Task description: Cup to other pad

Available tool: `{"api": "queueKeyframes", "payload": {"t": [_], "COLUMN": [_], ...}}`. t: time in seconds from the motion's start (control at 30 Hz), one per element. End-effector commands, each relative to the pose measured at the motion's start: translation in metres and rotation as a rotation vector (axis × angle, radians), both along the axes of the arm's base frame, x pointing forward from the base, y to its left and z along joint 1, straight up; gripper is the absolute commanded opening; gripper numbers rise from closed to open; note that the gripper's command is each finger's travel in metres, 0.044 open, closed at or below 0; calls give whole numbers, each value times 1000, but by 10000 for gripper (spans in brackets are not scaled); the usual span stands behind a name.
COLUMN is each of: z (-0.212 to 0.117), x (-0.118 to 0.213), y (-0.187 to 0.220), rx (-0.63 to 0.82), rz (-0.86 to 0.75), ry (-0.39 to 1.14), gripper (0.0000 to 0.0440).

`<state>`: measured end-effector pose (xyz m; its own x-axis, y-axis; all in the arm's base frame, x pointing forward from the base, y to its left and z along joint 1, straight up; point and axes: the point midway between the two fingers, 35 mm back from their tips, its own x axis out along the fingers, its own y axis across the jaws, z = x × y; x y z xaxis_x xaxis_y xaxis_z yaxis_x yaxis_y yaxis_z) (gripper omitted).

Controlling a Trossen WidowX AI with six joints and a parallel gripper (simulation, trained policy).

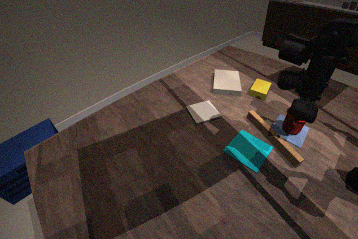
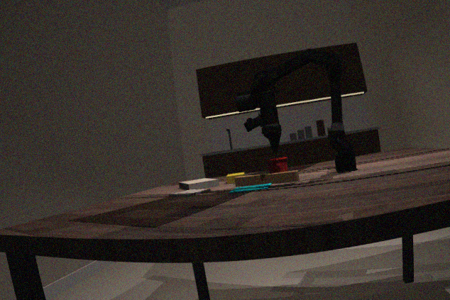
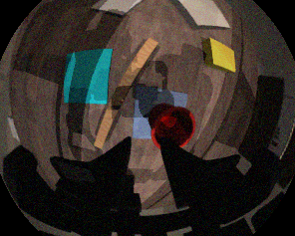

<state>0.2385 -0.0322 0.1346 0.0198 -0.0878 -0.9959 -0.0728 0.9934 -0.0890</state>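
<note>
Standing upright on the blue pad (image 1: 302, 138) (image 3: 142, 127), the red cup (image 1: 293, 126) (image 2: 279, 164) (image 3: 179, 129) is pointing its mouth upward, its long axis running vertically, at the right of the top frame. The gripper (image 1: 300, 115) (image 2: 275, 154) (image 3: 146, 140) is hovering over it, fingers parted partway and gripping nothing. The wooden bar (image 1: 276, 138) (image 2: 248, 179) (image 3: 107, 123) is lying between cup and teal pad (image 1: 249, 150) (image 2: 250, 188) (image 3: 88, 76), which is resting at lower right of the top frame.

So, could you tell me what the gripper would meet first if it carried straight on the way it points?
Probably the rim of the red cup, just below the gripper; the remaining gap is hard to judge.
</note>
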Motion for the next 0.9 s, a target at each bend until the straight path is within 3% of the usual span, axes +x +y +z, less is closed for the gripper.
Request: {"api": "queueKeyframes", "payload": {"t": [0.0,0.63,0.87], "z": [-9,-68,-81], "x": [-2,-8,-9], "y": [-4,-16,-20], "rx": [-4,12,10], "rz": [15,158,250], "ry": [19,88,103], "gripper": [169,176,16]}}
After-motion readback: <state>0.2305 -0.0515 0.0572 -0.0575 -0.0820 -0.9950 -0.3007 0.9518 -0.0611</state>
